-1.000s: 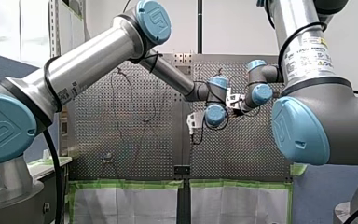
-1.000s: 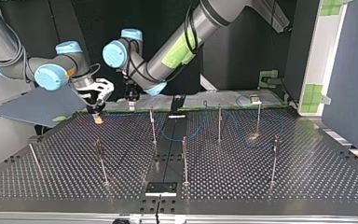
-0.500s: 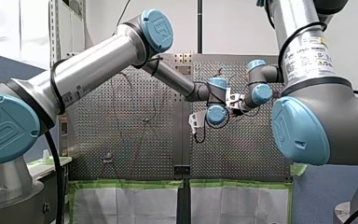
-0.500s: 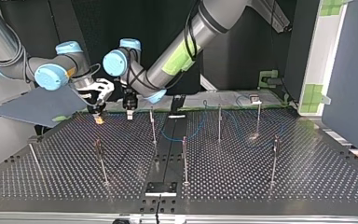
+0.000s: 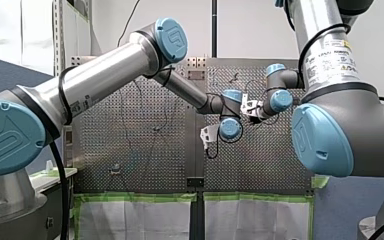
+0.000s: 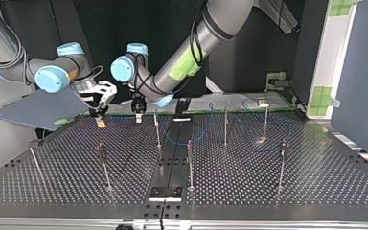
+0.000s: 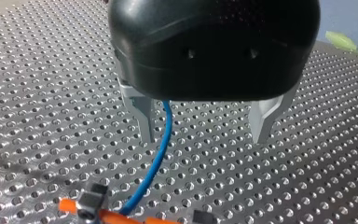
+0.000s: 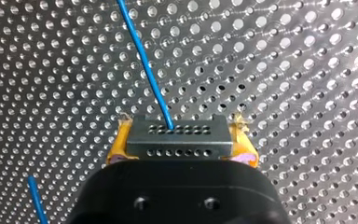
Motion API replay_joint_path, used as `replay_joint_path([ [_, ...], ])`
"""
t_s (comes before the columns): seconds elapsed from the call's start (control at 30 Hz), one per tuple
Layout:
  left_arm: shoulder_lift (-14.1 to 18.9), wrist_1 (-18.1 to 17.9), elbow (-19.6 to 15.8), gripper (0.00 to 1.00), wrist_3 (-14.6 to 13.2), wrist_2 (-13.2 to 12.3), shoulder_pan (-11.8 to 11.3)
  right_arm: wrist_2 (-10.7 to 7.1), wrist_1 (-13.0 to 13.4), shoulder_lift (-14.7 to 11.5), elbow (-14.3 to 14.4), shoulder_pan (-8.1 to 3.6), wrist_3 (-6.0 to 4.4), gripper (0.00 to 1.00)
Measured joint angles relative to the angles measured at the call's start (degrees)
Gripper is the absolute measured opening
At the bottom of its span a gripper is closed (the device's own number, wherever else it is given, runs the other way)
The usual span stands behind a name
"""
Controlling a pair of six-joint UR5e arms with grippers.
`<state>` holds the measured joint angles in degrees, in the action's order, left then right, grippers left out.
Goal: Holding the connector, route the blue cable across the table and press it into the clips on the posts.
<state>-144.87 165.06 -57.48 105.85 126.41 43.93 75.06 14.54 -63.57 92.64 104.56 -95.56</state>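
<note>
Right pincer point(image 8: 179, 142) is pinching the grey connector point(image 8: 177, 133) between its yellow pads point(image 8: 118, 147). The blue cable point(image 8: 144, 65) exits the connector's holed face and runs off over the perforated counter point(image 8: 284, 70).

Left pincer point(image 7: 204, 128) is spread, metal fingers point(image 7: 143, 114) wide apart, tips close over the counter. The cable passes between them, just beside one finger, not gripped. Just ahead of it sits an orange clip fixture with a metal block.

Top view: both pincers are near each other at the counter's far edge, left of centre, right pincer further left. The cable shows as blue loops low among the far-row posts point(image 6: 225, 125), toward the middle and right. Can't tell if it sits in any clip, too small.
</note>
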Motion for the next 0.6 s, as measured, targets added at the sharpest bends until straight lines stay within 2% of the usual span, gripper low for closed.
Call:
replay_joint_path([
  [0.07,0.0,0.2,0.0,1.0,0.0,0.1,0.0,-0.05,0.0,0.0,0.0,-0.02,0.0,0.0],
  [0.1,0.0,0.3,0.0,0.84,0.0,0.0,0.0,-0.08,0.0,0.0,0.0,-0.04,0.0,0.0],
  [0.13,0.0,0.4,0.0,0.84,0.0,0.0,0.0,-0.12,0.0,-0.1,-0.1,-0.06,0.0,0.0],
  [0.17,0.0,0.5,0.0,0.72,0.0,0.1,0.0,-0.15,-0.1,-0.1,-0.1,-0.07,0.0,0.0],
  [0.2,0.0,0.6,0.0,0.54,0.0,0.1,0.0,-0.19,-0.1,-0.1,-0.2,-0.07,0.0,0.0],
  [0.23,0.0,0.7,0.0,0.54,0.0,0.1,0.0,-0.24,-0.2,-0.1,-0.2,-0.08,0.01,0.0],
  [0.27,0.0,0.7,0.0,0.35,0.0,0.1,-0.1,-0.27,-0.2,-0.1,-0.2,-0.07,0.0,0.0],
  [0.3,0.0,0.8,0.0,0.23,0.0,0.2,-0.1,-0.29,-0.2,-0.1,-0.3,-0.04,0.01,0.0],
  [0.33,0.0,0.9,0.0,0.23,0.0,0.3,-0.1,-0.32,-0.2,-0.1,-0.3,0.02,0.01,0.0],
  [0.37,0.0,0.9,0.0,0.06,0.0,0.4,-0.2,-0.32,-0.3,-0.2,-0.3,0.05,0.01,0.0],
  [0.4,0.0,0.9,0.0,0.0,0.0,0.5,-0.2,-0.33,-0.3,-0.2,-0.3,0.08,0.01,0.0],
  [0.6,0.0,1.1,0.8,0.0,0.1,1.5,-0.3,-0.35,-0.3,-0.2,-0.3,0.16,0.0,0.0],
])
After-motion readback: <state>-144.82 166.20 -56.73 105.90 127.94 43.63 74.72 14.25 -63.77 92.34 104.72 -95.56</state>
